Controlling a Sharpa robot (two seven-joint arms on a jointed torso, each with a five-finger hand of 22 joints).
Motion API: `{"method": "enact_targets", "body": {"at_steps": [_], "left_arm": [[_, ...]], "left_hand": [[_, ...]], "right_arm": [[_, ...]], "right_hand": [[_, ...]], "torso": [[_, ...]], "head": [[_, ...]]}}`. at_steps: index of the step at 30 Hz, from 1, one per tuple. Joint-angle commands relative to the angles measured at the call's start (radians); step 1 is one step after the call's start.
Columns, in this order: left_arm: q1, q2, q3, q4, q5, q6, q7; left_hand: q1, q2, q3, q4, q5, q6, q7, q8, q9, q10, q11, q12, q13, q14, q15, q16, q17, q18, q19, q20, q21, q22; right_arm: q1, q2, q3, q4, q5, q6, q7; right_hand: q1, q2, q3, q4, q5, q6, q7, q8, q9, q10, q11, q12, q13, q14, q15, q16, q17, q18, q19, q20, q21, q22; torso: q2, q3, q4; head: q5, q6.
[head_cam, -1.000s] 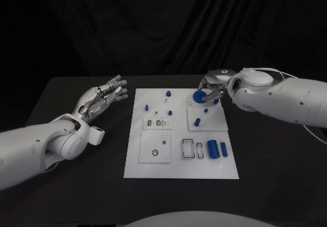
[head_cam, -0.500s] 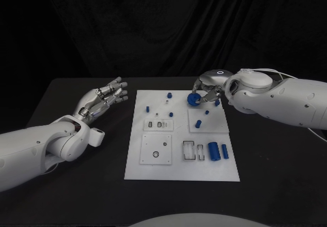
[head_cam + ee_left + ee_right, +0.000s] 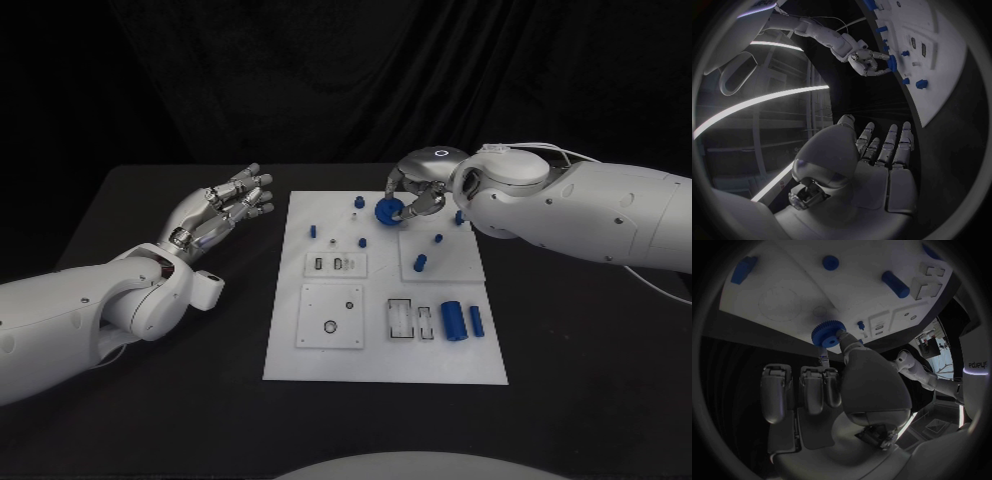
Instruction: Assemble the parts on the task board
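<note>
Right hand: the right hand [image 3: 418,190] is hanging over the far edge of the task board [image 3: 382,365], its fingers pinching a blue gear [image 3: 387,211]; in the right wrist view the same hand [image 3: 842,385] is gripping the gear [image 3: 825,334] at its fingertips, toothed rim facing the board [image 3: 786,295].
Blue gear: it is being held just above the board's far end, right of the middle, apart from the surface as far as the head view shows.
Left hand: the left hand [image 3: 224,205] is resting over the black table [image 3: 173,400] just left of the board's far left corner, fingers stretched out and apart, holding nothing; the left wrist view is showing its fingers [image 3: 879,150] straight and side by side.
Task board: the white plate is lying in the middle of the table, long side running near to far.
Other parts: a pair of blue cylinders [image 3: 460,319] is lying at the near right of the board; a small blue peg [image 3: 420,263] is sitting on the raised square plate on the right; further small blue pegs [image 3: 312,229] are standing at the far left part.
Slots: rectangular cut-outs [image 3: 410,318] are lying just left of the cylinders.
</note>
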Motion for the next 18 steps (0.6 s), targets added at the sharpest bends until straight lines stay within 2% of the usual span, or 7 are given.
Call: {"method": "enact_targets", "body": {"at_steps": [1,4,10,12,14,18], "left_arm": [[-0.002,0.005,0.001,-0.001,-0.007,0.013,0.022],[-0.002,0.009,0.001,-0.002,-0.007,0.014,0.022],[-0.002,0.013,0.001,-0.004,-0.007,0.014,0.02],[-0.002,0.013,0.001,-0.004,-0.007,0.014,0.02],[-0.002,0.014,0.001,-0.004,-0.007,0.013,0.019],[-0.002,0.015,0.001,-0.004,-0.007,0.013,0.019]], "left_hand": [[0.011,0.002,0.006,0.001,0.006,0.004,0.0,0.005,0.001,0.0,0.007,0.005,0.001,0.002,0.004,0.004,0.002,-0.016,0.005,-0.002,-0.003,0.0],[0.011,0.002,0.006,0.001,0.006,0.004,0.0,0.005,0.001,0.0,0.007,0.005,0.001,0.002,0.004,0.004,0.002,-0.016,0.005,-0.002,-0.003,0.0],[0.011,0.002,0.006,0.001,0.006,0.006,0.001,0.005,0.001,0.002,0.009,0.005,0.002,0.003,0.005,0.005,0.002,-0.016,0.005,-0.002,-0.003,0.0],[0.011,0.002,0.006,0.001,0.006,0.006,0.001,0.005,0.001,0.002,0.009,0.005,0.002,0.003,0.005,0.005,0.002,-0.016,0.005,-0.002,-0.003,0.0],[0.011,0.002,0.006,0.001,0.006,0.006,0.001,0.005,0.001,0.002,0.009,0.005,0.002,0.003,0.005,0.005,0.002,-0.016,0.005,-0.002,-0.003,0.0],[0.011,0.002,0.006,0.001,0.006,0.006,0.001,0.005,0.001,0.002,0.009,0.005,0.002,0.003,0.005,0.005,0.002,-0.016,0.005,-0.002,-0.003,0.0]], "right_arm": [[0.002,0.024,0.002,-0.018,-0.007,0.014,0.008],[0.002,0.053,0.002,-0.037,-0.007,0.018,0.009],[0.002,0.102,0.002,-0.07,-0.007,0.029,0.009],[0.002,0.113,0.002,-0.078,-0.007,0.033,0.009],[0.002,0.125,0.003,-0.086,-0.007,0.036,0.009],[0.001,0.144,0.003,-0.1,-0.007,0.043,0.01]], "right_hand": [[-0.003,0.003,0.003,0.006,0.006,0.001,0.004,-0.011,0.262,0.104,0.009,0.005,0.263,0.103,0.009,0.006,0.263,-0.014,0.088,0.006,0.004,0.251],[-0.002,0.003,0.006,0.008,0.006,-0.002,0.006,-0.019,0.26,0.104,0.011,0.005,0.263,0.103,0.01,0.006,0.263,-0.014,0.088,0.007,0.004,0.251],[0.0,0.003,0.008,0.008,0.006,-0.004,0.007,-0.026,0.258,0.104,0.012,0.005,0.263,0.103,0.011,0.006,0.263,-0.014,0.087,0.008,0.004,0.251],[0.0,0.003,0.008,0.008,0.006,-0.004,0.007,-0.026,0.258,0.104,0.012,0.005,0.263,0.103,0.011,0.006,0.263,-0.014,0.087,0.008,0.004,0.251],[0.001,0.003,0.01,0.008,0.006,-0.006,0.008,-0.03,0.256,0.104,0.012,0.005,0.263,0.103,0.012,0.006,0.263,-0.014,0.087,0.008,0.003,0.251],[0.002,0.003,0.012,0.009,0.006,-0.009,0.009,-0.039,0.253,0.104,0.014,0.005,0.263,0.103,0.013,0.006,0.263,-0.013,0.086,0.009,0.001,0.25]], "torso": [[0.001,0.0026,-0.0003],[0.002,0.0037,0.0002],[0.002,0.0058,-0.0036],[0.003,0.006,-0.0045],[0.003,0.0056,-0.0031],[0.004,0.0052,0.0014]], "head": [[-0.004,-0.003],[-0.006,-0.005],[0.0,-0.007],[0.006,-0.01],[0.008,-0.012],[0.004,-0.015]]}}
